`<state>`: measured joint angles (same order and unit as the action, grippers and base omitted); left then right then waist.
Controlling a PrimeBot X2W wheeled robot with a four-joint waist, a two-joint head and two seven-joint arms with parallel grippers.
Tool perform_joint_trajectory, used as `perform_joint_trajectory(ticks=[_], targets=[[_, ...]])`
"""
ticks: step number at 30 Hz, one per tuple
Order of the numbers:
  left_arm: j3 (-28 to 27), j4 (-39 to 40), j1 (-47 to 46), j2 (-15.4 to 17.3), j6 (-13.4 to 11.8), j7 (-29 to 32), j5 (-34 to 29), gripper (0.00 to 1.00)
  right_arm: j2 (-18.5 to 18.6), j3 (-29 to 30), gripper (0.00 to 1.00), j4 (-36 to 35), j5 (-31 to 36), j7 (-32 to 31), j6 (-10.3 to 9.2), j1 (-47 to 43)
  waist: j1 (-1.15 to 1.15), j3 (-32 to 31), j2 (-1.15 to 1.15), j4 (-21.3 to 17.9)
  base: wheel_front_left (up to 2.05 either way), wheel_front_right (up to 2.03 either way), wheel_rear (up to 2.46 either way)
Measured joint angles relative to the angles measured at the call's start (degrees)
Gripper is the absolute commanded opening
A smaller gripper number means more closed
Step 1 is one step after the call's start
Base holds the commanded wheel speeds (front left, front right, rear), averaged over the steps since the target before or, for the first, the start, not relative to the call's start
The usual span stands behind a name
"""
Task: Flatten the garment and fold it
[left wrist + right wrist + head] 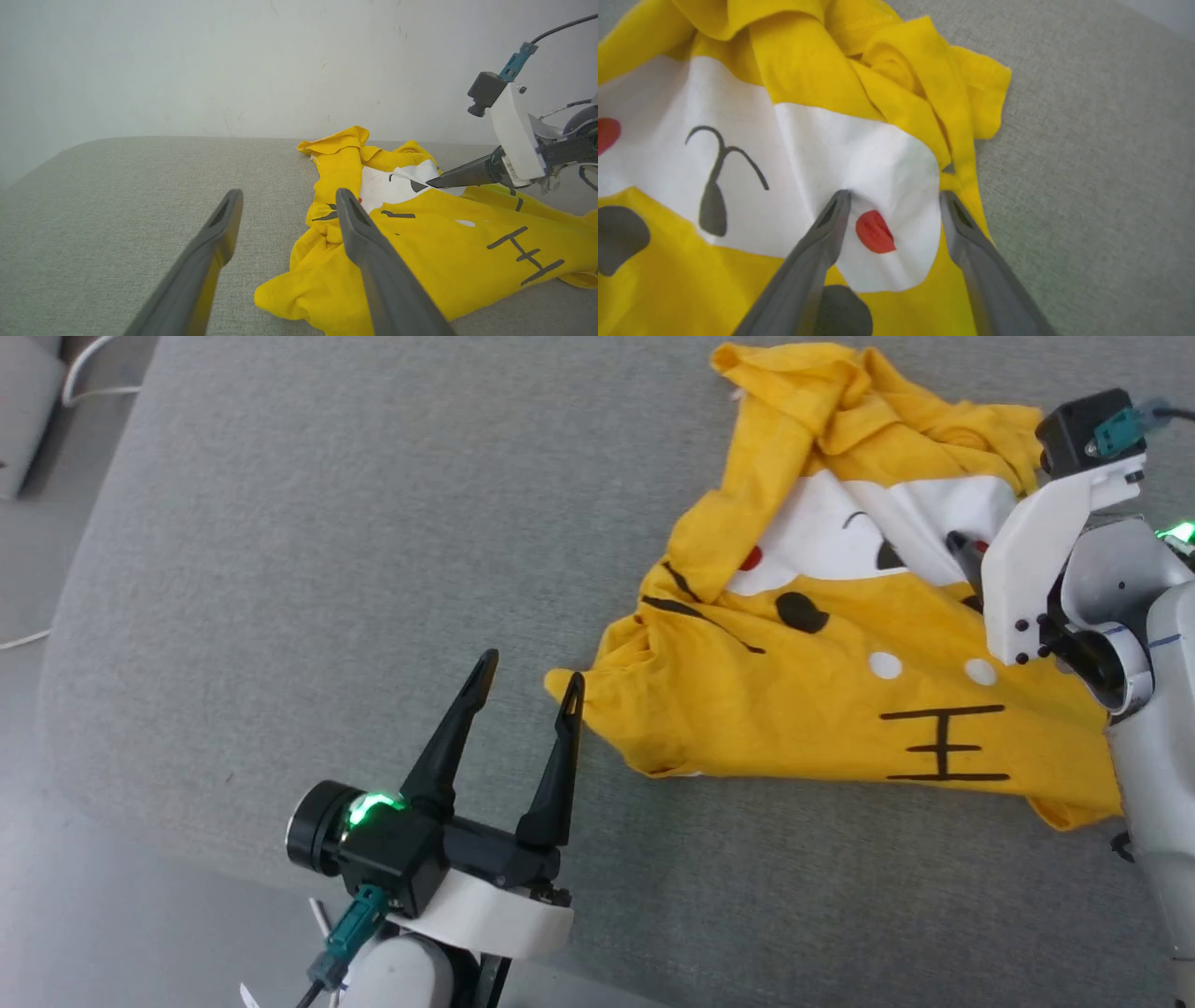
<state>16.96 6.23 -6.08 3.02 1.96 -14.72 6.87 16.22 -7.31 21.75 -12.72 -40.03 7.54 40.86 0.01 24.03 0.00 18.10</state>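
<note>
The garment (840, 644), a bright yellow T-shirt, lies crumpled on the right of the grey cushion with its front up, showing a white face patch (822, 154), red dots and black stripes. My left gripper (532, 670) stands open just left of the shirt's near-left corner (558, 683), and its right fingertip is close beside that corner. In the left wrist view the left gripper (288, 193) has bare cushion between its fingers and the garment (420, 252) to the right. My right gripper (895, 193) is open over the white patch, its tips at the fabric on either side of a red dot (875, 231).
The grey cushion (327, 569) stretches bare to the left and front, with a rounded edge at the left. Beyond that edge the floor holds a white cable (89, 387) and a grey object (23, 401). A pale wall (233, 60) rises behind the cushion.
</note>
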Motion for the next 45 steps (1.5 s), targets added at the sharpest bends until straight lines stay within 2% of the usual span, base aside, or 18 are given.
perform_joint_trajectory(ticks=[2, 9, 15, 21, 26, 27, 28, 29, 30, 31, 34, 38, 45], targets=[[0.1, -0.1, 0.0, 0.0, -0.1, 0.0, 0.2, 1.0, 0.1, 0.0, 0.0, 1.1, 0.2, 1.9, 0.0, 0.1, -0.01, 0.3, 0.0, 0.9, 0.0, 0.0, 0.0], [0.1, -0.9, 0.0, 0.0, -0.3, 0.0, 0.3, 1.0, 0.6, -1.0, 0.0, 3.3, 0.6, 6.0, 0.0, 2.9, -0.01, -0.8, 0.0, 1.7, 0.0, 0.0, 0.0], [1.2, -0.4, 0.0, 0.0, -0.6, 0.0, 1.0, 1.0, 4.7, 0.8, 0.0, 3.3, 2.9, 7.4, 0.01, 8.4, -0.02, -0.6, 0.0, 2.4, 0.0, 0.0, 0.0], [2.0, -0.3, 0.0, 0.0, -0.8, 0.0, 1.3, 1.0, 9.2, 8.5, 0.0, 5.5, 8.6, 9.9, 0.01, 10.8, -0.01, 1.3, 0.0, 4.2, 0.0, 0.0, 0.0], [2.5, -0.3, -0.1, 0.0, -1.0, 0.0, 1.9, 1.0, 10.5, 16.4, 0.0, 6.6, 18.1, 15.5, 0.02, 11.4, 0.0, 2.9, 0.0, 5.9, 0.0, 0.0, 0.0], [2.6, -0.3, -0.1, 0.0, -1.0, 0.0, 2.1, 1.0, 10.1, 18.0, 0.13, 6.8, 19.7, 16.6, 0.02, 11.4, -0.01, 3.3, 0.0, 6.2, 0.0, 0.0, 0.0], [2.7, -0.3, -0.2, 0.0, -1.0, 0.0, 2.2, 1.0, 9.5, 19.3, 0.4, 7.2, 21.0, 17.3, 0.01, 11.4, -0.01, 3.5, 0.0, 6.5, 0.0, 0.0, 0.0], [2.8, -0.3, -0.2, 0.0, -1.1, 0.0, 2.2, 1.0, 8.8, 20.3, 0.4, 7.8, 22.1, 17.6, 0.01, 11.4, -0.01, 3.8, 0.0, 6.7, 0.0, 0.0, 0.0], [2.8, -0.3, -0.3, 0.0, -1.1, 0.0, 2.2, 1.0, 7.8, 21.1, 0.95, 8.4, 23.0, 17.6, 0.01, 11.4, 0.0, 4.1, 0.0, 6.9, 0.0, 0.0, 0.0], [2.9, -0.3, -0.3, 0.0, -1.1, 0.0, 2.2, 1.0, 6.8, 21.8, 1.0, 8.9, 23.8, 18.0, 0.01, 11.4, 0.0, 4.4, 0.0, 6.9, 0.0, 0.0, 0.0], [2.8, -0.4, -1.1, 0.0, -1.3, 0.0, 2.3, 1.0, 4.0, 21.9, 1.0, 10.0, 24.8, 18.6, 0.02, 11.7, 0.0, 4.9, 0.0, 6.5, 0.0, 0.0, 0.0], [2.5, -0.4, -1.8, 0.0, -1.3, 0.0, 2.2, 1.0, 2.5, 21.0, 1.0, 10.8, 24.5, 19.0, 0.01, 12.5, 0.0, 4.9, 0.0, 5.4, 0.0, 0.0, 0.0], [0.9, -0.6, -2.2, 0.0, -1.3, 0.0, 1.6, 1.0, 0.8, 18.0, 1.0, 8.2, 17.6, 20.4, 0.01, 13.0, 0.0, 2.9, 0.0, 2.1, 0.0, 0.0, 0.0]])
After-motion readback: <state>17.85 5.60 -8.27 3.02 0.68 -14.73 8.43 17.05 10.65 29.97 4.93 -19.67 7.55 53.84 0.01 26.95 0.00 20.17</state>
